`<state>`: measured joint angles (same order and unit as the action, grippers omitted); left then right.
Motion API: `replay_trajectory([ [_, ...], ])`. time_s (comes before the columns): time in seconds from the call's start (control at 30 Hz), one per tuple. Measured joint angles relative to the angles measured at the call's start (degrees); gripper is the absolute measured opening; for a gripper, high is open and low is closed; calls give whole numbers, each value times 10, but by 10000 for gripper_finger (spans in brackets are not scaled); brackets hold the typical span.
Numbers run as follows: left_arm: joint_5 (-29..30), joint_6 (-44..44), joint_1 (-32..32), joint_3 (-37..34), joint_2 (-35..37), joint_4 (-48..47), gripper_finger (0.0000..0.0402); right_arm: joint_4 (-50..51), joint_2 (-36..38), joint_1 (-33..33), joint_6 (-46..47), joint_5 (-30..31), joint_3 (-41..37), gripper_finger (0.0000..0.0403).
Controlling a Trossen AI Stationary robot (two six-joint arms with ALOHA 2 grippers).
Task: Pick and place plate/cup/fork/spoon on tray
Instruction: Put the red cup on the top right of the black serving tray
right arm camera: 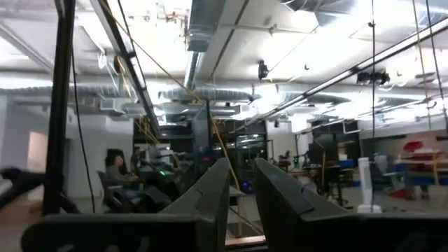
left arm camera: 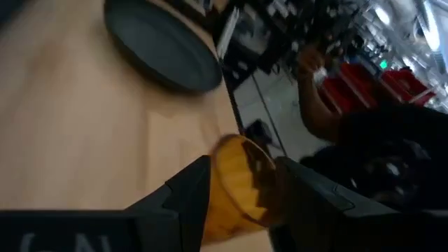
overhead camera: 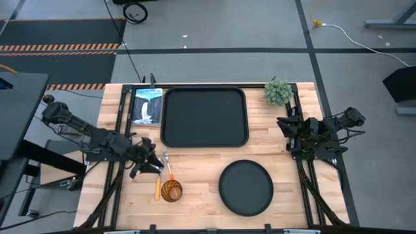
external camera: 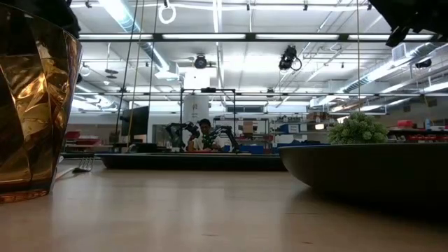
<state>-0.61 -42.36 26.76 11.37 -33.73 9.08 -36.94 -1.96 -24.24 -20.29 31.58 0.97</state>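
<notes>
The amber cup (overhead camera: pixel 171 191) stands upright on the table near the front edge, and looms at the left of the low view (external camera: pixel 35 105). My left gripper (overhead camera: pixel 155 165) is open just behind and left of it. In the left wrist view the cup (left arm camera: pixel 238 189) shows between my fingers, but the high view shows a gap. The fork (overhead camera: pixel 168 166) and the spoon's yellow-orange handle (overhead camera: pixel 157 188) lie beside the gripper. The black plate (overhead camera: pixel 246 188) lies at front centre-right. The black tray (overhead camera: pixel 205 117) lies at back centre. My right gripper (overhead camera: pixel 286 130) is open at the right edge.
A green potted plant (overhead camera: pixel 278 91) stands at the tray's back right corner. A picture card (overhead camera: pixel 147 105) lies left of the tray. Bare wood shows between the tray and the plate. A person (left arm camera: pixel 329 105) is beyond the table's front edge.
</notes>
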Motion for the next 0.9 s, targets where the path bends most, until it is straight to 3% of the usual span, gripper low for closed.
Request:
replay_trajectory([
  [0.43,127,-137,89,286,-218,-322,172,-14,-45,36,-3,-51,0,75],
  [0.7,129,-218,87,466,-340,-524,171,-10,-65,73,30,-8,0,65],
  [0.9,88,-261,87,588,-430,-641,171,18,-65,83,34,-16,0,53],
])
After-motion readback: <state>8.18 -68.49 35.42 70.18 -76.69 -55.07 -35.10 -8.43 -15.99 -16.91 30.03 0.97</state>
